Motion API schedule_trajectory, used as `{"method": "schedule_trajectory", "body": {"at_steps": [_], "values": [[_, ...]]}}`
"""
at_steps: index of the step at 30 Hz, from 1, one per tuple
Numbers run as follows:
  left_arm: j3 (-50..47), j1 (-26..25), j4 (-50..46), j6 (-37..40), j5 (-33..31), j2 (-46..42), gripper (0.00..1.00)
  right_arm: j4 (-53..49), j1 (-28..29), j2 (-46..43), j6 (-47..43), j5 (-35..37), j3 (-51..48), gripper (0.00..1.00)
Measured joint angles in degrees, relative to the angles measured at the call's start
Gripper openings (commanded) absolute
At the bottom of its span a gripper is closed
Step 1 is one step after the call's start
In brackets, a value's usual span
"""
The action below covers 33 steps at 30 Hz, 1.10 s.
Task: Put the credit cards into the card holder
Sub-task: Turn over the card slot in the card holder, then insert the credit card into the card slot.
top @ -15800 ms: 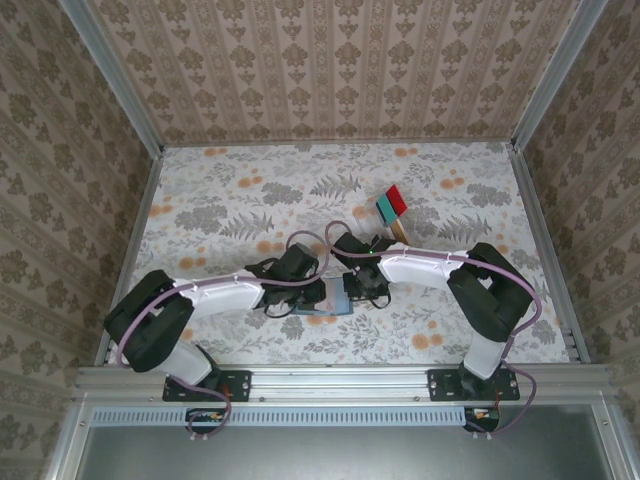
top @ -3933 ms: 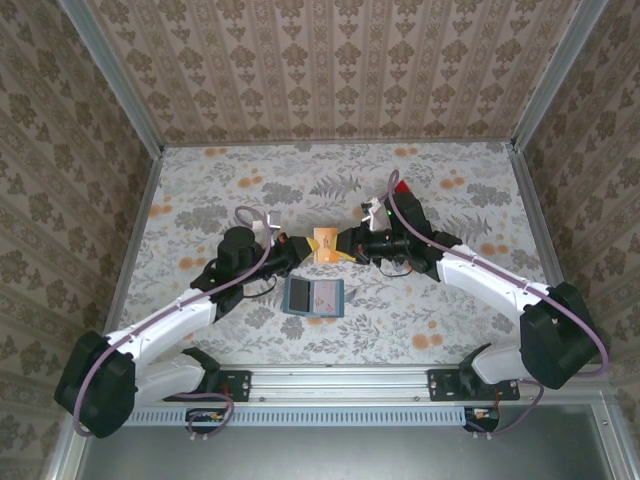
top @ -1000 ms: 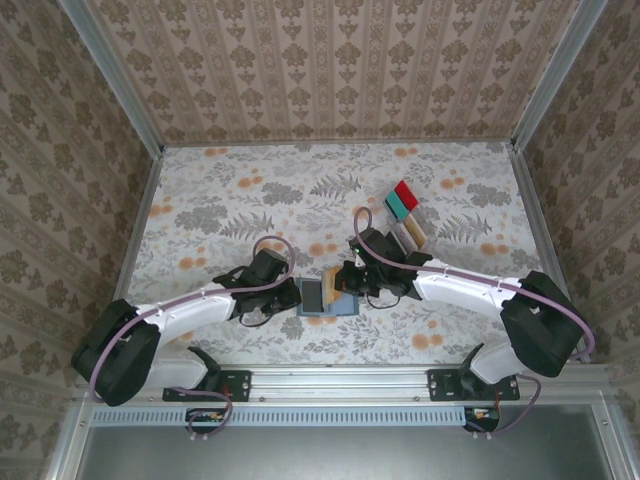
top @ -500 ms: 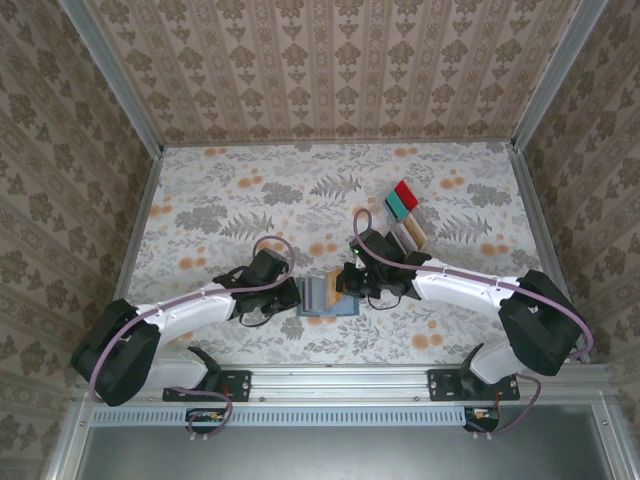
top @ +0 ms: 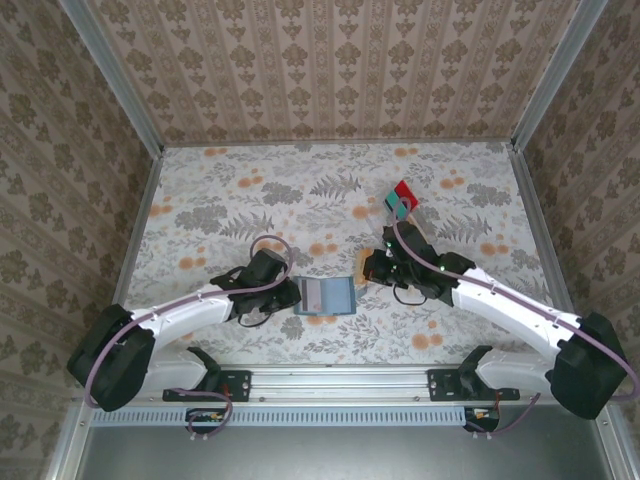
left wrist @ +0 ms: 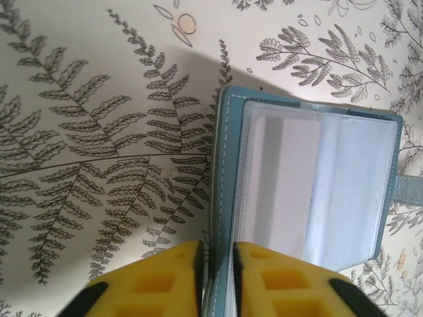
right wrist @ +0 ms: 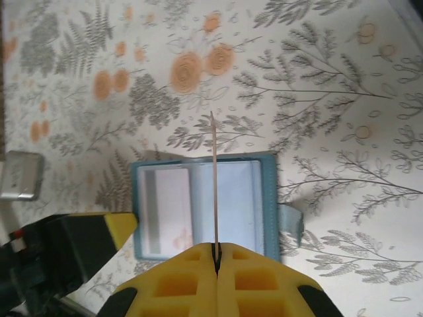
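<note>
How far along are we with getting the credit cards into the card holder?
Done: the card holder lies open, and a pale card looks seated in one pocket. In hand: the right gripper pinches a tan card edge-on near the holder, while the left gripper straddles its edge. Left: seating that card, then the red and teal cards farther back on the table.

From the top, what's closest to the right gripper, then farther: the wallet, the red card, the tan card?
1. tan card: pinched in it.
2. card holder: lying open just left of it.
3. red card: farther back on the table.
</note>
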Motion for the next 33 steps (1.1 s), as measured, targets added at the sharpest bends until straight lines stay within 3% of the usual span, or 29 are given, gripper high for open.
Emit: {"method": "schedule_trajectory", "body": {"at_steps": [3,7,14,33], "values": [[0.0,-0.1,-0.5,0.3,-0.4,0.0,0.33,6.4,0.3,2.6,0.3,-4.7,-2.7,0.00],[0.7,-0.5,-1.6,0.2,-0.7,0.7,0.35,16.0,2.3,9.8,2.2,-9.9,-6.0,0.00],[2.8,-0.7,-2.0,0.7,-0.9,3.8,0.24,26.3,4.4,18.5,5.3,-14.7,-7.4,0.00],[3.1,-1.3,-1.2,1.1,-1.0,8.3,0.20,37.0,4.6,27.5,6.3,-18.0,-8.5,0.01]]}}
